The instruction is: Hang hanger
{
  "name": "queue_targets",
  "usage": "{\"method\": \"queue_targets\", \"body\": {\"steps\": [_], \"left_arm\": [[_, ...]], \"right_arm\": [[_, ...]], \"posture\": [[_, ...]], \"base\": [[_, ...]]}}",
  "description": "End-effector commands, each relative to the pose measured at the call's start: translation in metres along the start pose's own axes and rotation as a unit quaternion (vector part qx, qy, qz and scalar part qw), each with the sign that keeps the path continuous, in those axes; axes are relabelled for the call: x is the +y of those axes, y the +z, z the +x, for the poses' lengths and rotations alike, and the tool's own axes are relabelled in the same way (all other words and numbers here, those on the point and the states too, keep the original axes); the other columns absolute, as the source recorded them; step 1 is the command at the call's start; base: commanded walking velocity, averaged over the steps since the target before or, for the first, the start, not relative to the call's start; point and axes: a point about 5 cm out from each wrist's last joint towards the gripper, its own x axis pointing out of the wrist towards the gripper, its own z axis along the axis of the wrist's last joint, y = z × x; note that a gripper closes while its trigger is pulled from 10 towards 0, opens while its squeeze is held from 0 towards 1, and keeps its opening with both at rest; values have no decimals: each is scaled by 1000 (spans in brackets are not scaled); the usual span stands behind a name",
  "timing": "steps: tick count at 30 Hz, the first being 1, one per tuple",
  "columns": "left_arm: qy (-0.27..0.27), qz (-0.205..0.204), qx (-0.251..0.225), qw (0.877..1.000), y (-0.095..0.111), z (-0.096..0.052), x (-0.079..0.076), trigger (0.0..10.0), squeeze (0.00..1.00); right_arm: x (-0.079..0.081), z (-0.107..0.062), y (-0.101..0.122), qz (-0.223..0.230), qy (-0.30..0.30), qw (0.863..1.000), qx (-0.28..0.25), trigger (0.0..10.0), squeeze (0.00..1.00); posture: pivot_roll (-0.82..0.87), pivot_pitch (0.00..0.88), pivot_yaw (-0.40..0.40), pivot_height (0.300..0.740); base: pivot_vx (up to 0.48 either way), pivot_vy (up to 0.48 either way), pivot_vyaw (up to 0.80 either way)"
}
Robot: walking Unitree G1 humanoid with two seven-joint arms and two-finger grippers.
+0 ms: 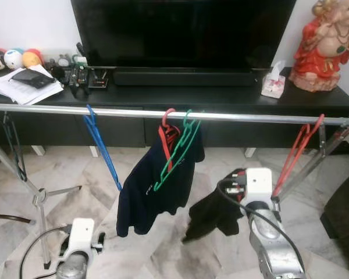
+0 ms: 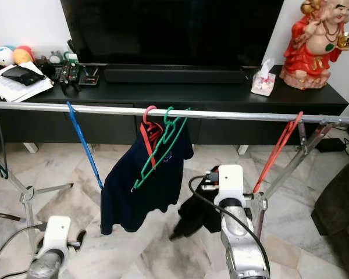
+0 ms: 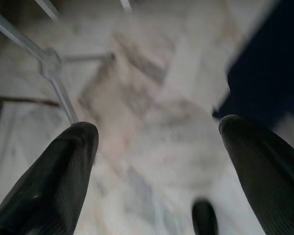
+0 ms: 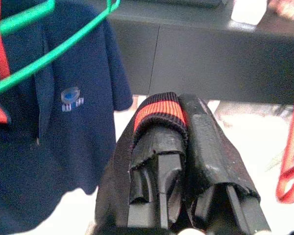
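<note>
A silver rail (image 1: 250,117) crosses in front of me. From left to right it carries a bare blue hanger (image 1: 102,148), a red hanger (image 1: 167,139) with a navy shirt (image 1: 145,192), a green hanger (image 1: 177,157) resting against that shirt, and a bare red hanger (image 1: 296,152). Below the rail, between the shirt and the bare red hanger, my right gripper (image 4: 186,161) is shut on a black garment (image 1: 212,212) with a red-striped cuff (image 4: 157,112). Low on the left, my left gripper (image 3: 157,147) is open over the marble floor with nothing in it.
Behind the rail stands a black TV cabinet (image 1: 221,99) with a TV (image 1: 180,29), a tissue box (image 1: 273,84), a red statue (image 1: 323,46) and papers (image 1: 23,84). The rack's legs (image 1: 41,197) spread at left and right. A dark seat (image 1: 346,215) is at the right edge.
</note>
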Motion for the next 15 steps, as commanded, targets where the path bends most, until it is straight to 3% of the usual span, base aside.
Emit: {"method": "queue_targets", "body": {"steps": [1, 6, 10, 15], "left_arm": [[8, -12, -66, 998, 26, 6, 1, 10000, 0], [13, -14, -156, 988, 53, 4, 1, 10000, 0], [9, -18, -183, 983, 51, -4, -3, 10000, 0], [24, -27, -237, 971, 50, -25, -1, 10000, 0]], "right_arm": [[-1, 1, -7, -11, 1, 1000, 3, 10000, 0], [-4, 1, -27, -15, -3, 999, 37, 10000, 0], [-5, -2, -42, -18, -4, 998, 59, 10000, 0], [-9, -5, -64, 3, -17, 996, 90, 10000, 0]], "posture": [[-78, 59, -31, 740], [-76, 49, -28, 740], [-77, 41, -25, 740], [-70, 30, -29, 740]], "base": [[0, 0, 0], [0, 0, 0], [0, 0, 0], [0, 0, 0]]}}
